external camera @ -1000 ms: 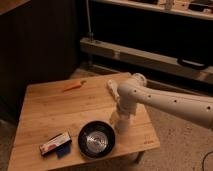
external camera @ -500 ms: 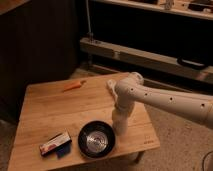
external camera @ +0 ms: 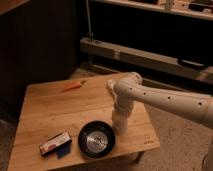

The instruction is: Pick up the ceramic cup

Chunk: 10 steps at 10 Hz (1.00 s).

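My white arm reaches in from the right and bends straight down over the wooden table point(external camera: 55, 110). My gripper point(external camera: 120, 128) is at its lower end, low over the table just right of the dark shiny bowl point(external camera: 96, 139). A cream-white, roughly cylindrical shape that looks like the ceramic cup point(external camera: 119, 122) stands right there, in line with the wrist. I cannot separate the cup from the gripper or tell whether they touch. An elongated white object point(external camera: 109, 85) lies partly hidden behind the arm's bend.
An orange carrot-like item point(external camera: 74, 86) lies near the table's far edge. A small red and white packet point(external camera: 55, 144) with something blue beside it lies at the front left. Dark shelving and a metal rail stand behind the table.
The arm's bend has risen slightly and its lower end has stayed beside the bowl. The objects on the table have not moved.
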Available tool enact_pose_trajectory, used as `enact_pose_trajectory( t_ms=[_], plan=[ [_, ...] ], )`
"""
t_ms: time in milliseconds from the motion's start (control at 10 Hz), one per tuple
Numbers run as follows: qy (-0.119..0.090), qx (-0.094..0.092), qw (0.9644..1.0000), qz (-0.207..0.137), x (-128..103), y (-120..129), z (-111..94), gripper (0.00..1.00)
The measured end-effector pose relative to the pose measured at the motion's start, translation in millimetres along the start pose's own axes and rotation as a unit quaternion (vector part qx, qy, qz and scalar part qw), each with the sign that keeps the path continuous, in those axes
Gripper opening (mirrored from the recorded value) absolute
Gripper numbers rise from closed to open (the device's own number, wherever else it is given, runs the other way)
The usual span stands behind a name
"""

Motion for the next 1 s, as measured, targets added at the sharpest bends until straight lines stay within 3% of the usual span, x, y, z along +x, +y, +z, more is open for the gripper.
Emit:
enact_pose_trajectory(
  t_ms=[200,400,600,700,1000],
  plan=[
    [0.005,-0.002,1.0000,0.001,-7,11,-8,0.00],
    [0.020,-0.002,0.9998,0.005,-18,26,-36,0.00],
    [0.038,-0.003,0.9992,0.008,-31,45,-77,0.00],
    [0.049,0.001,0.9987,0.007,-39,56,-94,0.00],
    [0.092,0.024,0.9955,-0.005,-45,71,-119,0.00]
  ],
)
